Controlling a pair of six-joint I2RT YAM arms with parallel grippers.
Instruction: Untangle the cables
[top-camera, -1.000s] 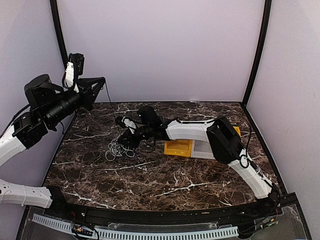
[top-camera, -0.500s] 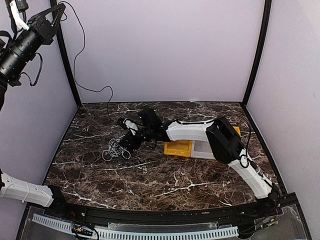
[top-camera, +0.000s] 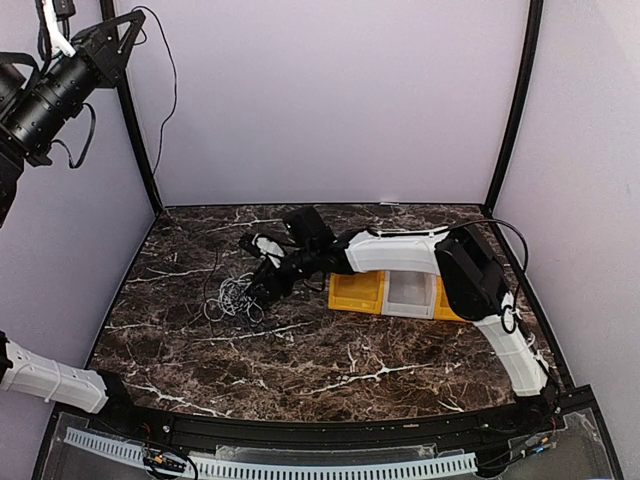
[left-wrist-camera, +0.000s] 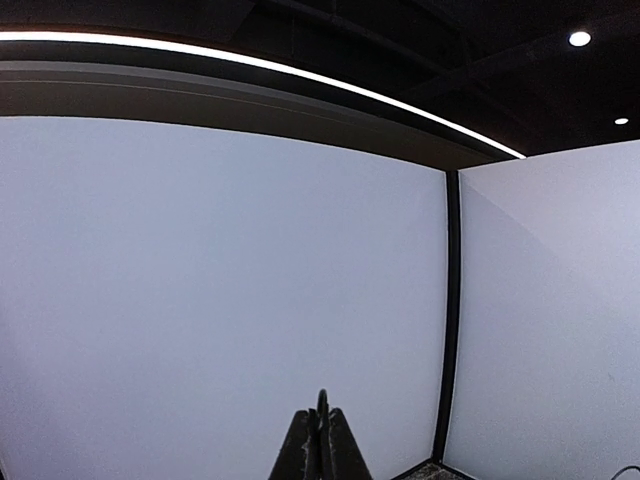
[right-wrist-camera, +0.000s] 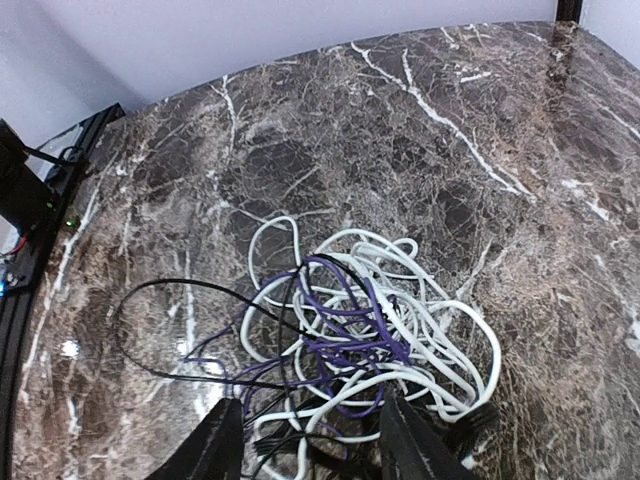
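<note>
Tangled white, purple and black cables (right-wrist-camera: 370, 335) on marble table (right-wrist-camera: 480, 110), between spread fingers (right-wrist-camera: 215, 450) of right gripper (right-wrist-camera: 310, 408)

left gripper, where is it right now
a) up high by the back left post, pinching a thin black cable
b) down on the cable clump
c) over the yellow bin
a: the left gripper sits in the top left corner of the overhead view, shut on a black cable. It is the right gripper that is down at the clump.

The cables (right-wrist-camera: 350, 330) were cut off by the lower edge between the jaws of the right gripper (right-wrist-camera: 310, 400); their near ends were seemingly hidden.
</note>
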